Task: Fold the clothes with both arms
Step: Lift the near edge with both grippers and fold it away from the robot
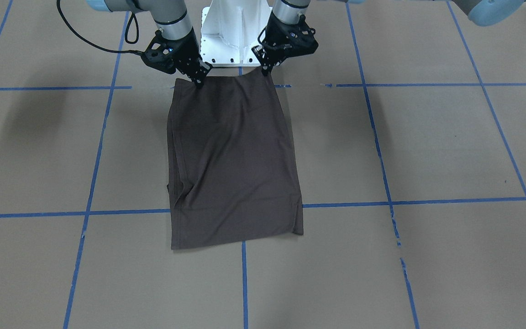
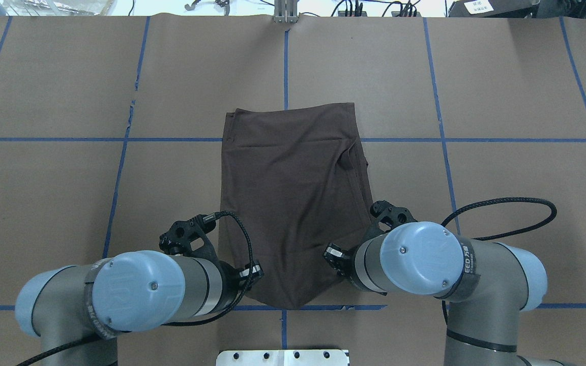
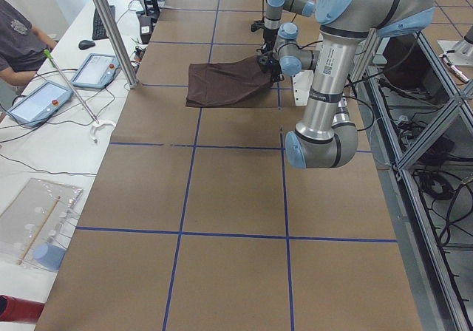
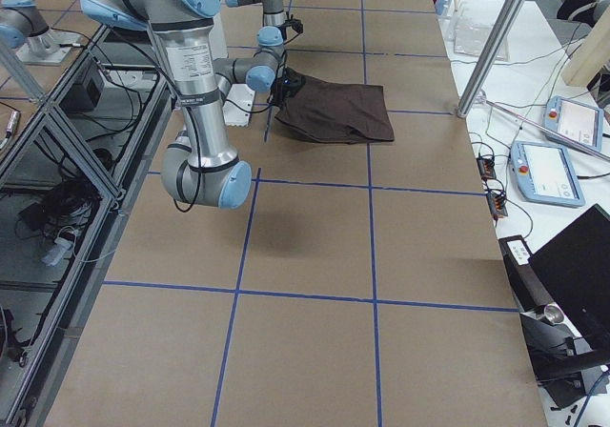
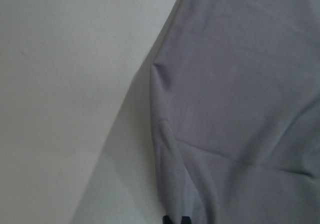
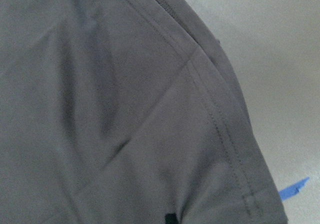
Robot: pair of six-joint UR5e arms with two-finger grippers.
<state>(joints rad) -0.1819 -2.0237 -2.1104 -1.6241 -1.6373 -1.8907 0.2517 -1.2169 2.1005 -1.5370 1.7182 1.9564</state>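
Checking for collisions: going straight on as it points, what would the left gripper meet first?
The left gripper points down at the edge of the dark brown folded T-shirt, so that cloth first, apparently touching.

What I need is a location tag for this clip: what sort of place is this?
Likely a robotics lab: left arm and right arm work a T-shirt on a table gridded with blue tape; control tablets and a person alongside.

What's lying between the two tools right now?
Only the robot-side edge of the T-shirt, running from the left tool to the right tool; nothing else lies there. The front-facing view shows it.
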